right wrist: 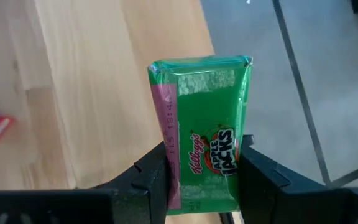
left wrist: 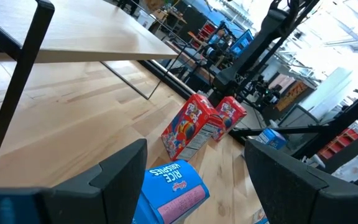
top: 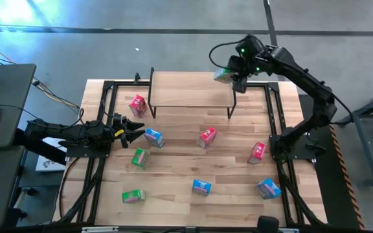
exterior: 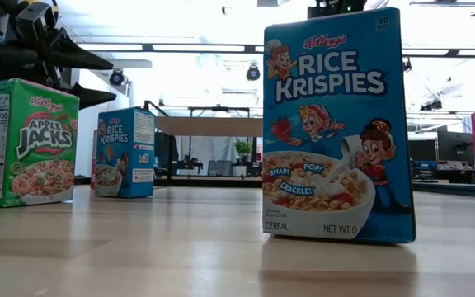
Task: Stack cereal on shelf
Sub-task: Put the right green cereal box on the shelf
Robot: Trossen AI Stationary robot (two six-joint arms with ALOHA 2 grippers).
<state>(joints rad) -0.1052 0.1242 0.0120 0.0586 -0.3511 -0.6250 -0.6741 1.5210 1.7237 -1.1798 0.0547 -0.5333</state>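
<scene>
Showing green Apple Jacks print, cereal box (right wrist: 202, 140).

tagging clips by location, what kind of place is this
Probably a robotics lab or workshop: a slatted wooden table in a black frame on bare concrete, monitors and strip-lit open ceiling behind, and cereal boxes as props.

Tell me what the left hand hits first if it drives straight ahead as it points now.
Most likely nothing close by: it would pass over the blue cereal box standing ahead of and below the open left hand fingers; the red boxes stand farther along, though depth is hard to judge.
</scene>
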